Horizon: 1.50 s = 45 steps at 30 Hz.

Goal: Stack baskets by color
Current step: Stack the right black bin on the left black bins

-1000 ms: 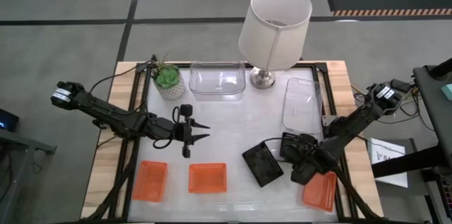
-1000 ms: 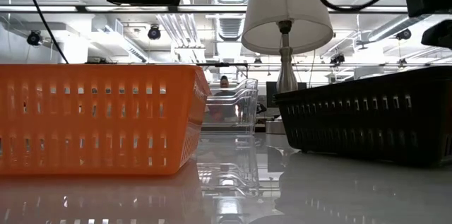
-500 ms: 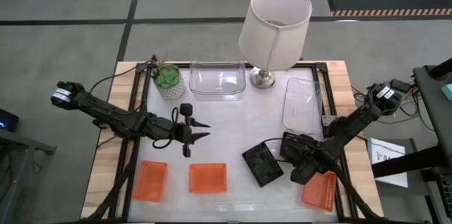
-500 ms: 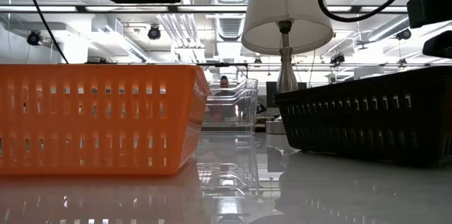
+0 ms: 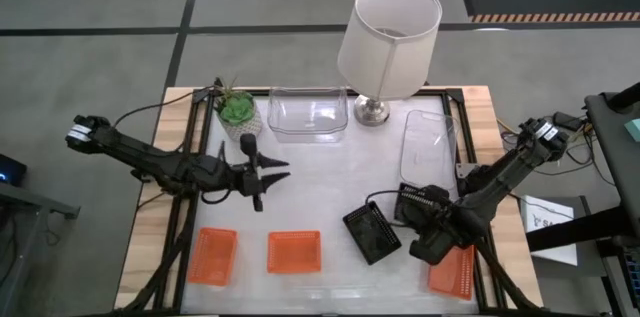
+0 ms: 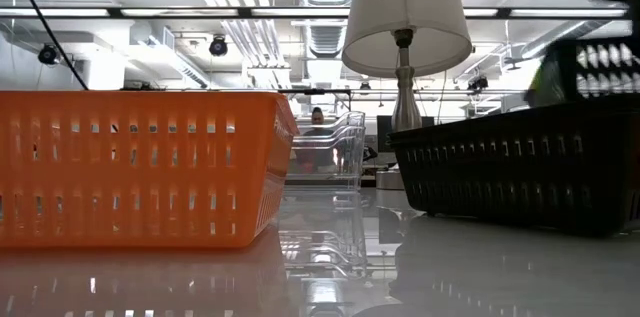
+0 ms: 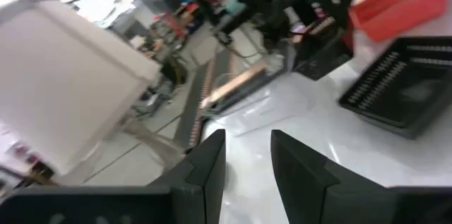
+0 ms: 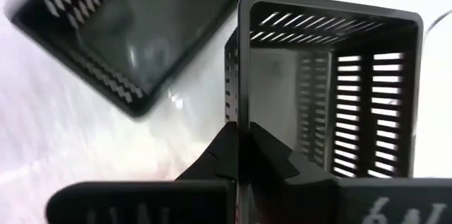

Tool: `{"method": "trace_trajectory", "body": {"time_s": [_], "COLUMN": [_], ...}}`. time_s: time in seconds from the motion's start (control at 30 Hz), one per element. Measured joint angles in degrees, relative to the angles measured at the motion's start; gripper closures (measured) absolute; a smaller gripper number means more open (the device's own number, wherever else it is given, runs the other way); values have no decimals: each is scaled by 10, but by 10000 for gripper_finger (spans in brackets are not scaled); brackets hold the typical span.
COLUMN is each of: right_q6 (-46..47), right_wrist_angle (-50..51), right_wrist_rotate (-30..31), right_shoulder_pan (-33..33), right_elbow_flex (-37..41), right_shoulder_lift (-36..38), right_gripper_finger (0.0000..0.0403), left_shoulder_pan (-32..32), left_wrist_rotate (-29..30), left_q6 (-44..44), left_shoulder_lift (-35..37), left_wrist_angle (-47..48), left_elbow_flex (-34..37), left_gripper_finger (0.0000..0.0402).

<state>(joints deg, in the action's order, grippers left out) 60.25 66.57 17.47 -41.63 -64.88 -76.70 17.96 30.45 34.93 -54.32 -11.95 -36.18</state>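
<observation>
My right gripper (image 5: pixel 421 219) is shut on a black mesh basket (image 5: pixel 416 201) near the table's right front, and this basket also shows raised in the low view (image 6: pixel 600 65). A second black basket (image 5: pixel 372 233) lies on the table just to its left. Three orange baskets (image 5: pixel 213 255) (image 5: pixel 294 251) (image 5: pixel 452 273) sit along the near edge. Two clear baskets (image 5: pixel 308 114) (image 5: pixel 428 145) rest farther back. My left gripper (image 5: pixel 272 174) hovers open over the table's left middle, holding nothing. My right gripper pinches one side wall of the black basket at its rim (image 8: pixel 239 111), one finger (image 8: pixel 277 162) inside the basket and the other outside. The fingers come from above, slanting down. The basket is lifted clear of the table and tilted.
A white lamp (image 5: pixel 390 29) stands at the far middle and a potted plant (image 5: pixel 237 112) at the far left. Bare white tabletop (image 5: pixel 320 182) lies between the two grippers.
My right gripper has risen with the black basket, which now hangs tilted above the table and shows high in the low view. My left gripper has risen, shifted a little toward the far edge and rolled about its own axis.
</observation>
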Motion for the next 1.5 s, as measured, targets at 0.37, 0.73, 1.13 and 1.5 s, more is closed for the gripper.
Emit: {"method": "trace_trajectory", "body": {"time_s": [0.37, 0.73, 1.13, 1.5], "right_q6": [61, 139, 269, 267], "right_wrist_angle": [30, 96, 98, 190], "right_wrist_rotate": [82, 4, -24, -44], "right_shoulder_pan": [42, 99, 120, 144], "right_elbow_flex": [-152, -305, -401, -508], "right_shoulder_lift": [-79, -221, -313, -397], "right_gripper_finger": [392, 391, 390, 390], "left_shoulder_pan": [0, 9, 9, 35], "left_wrist_rotate": [2, 3, 11, -1], "left_q6": [-12, 7, -62, -76], "left_shoulder_lift": [16, 28, 90, 129], "left_wrist_angle": [-1, -75, -158, -144], "left_elbow_flex": [28, 68, 80, 114], "left_gripper_finger": [304, 304, 304, 304]}}
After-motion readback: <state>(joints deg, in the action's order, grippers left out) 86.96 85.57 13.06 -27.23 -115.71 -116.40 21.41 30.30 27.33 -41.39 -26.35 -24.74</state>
